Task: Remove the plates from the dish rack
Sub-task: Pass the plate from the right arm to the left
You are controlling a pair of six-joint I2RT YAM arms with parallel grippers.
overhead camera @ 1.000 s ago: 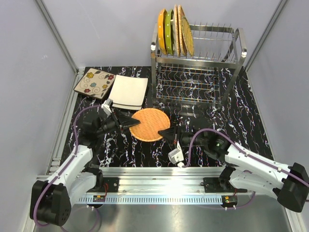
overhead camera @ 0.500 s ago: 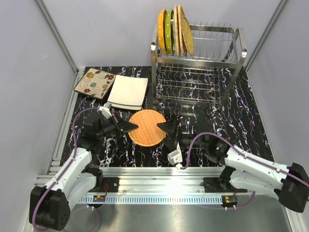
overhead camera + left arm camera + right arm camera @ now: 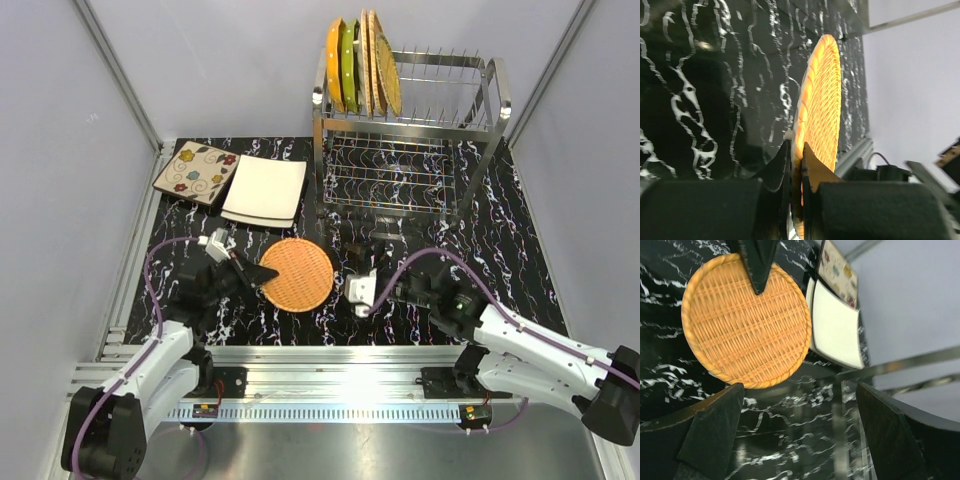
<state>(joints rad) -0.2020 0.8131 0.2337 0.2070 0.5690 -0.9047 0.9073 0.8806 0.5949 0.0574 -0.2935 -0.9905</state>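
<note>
Wicker plate (image 3: 297,273) shifted left, round, orange weave

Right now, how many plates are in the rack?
4, upright at the rack's top-left: orange plate, green plate, wicker plate, second wicker plate. Others may hide between them.

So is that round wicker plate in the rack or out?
Out: the wicker plate is apart from the rack, its edge pinched by the left tool.
</note>
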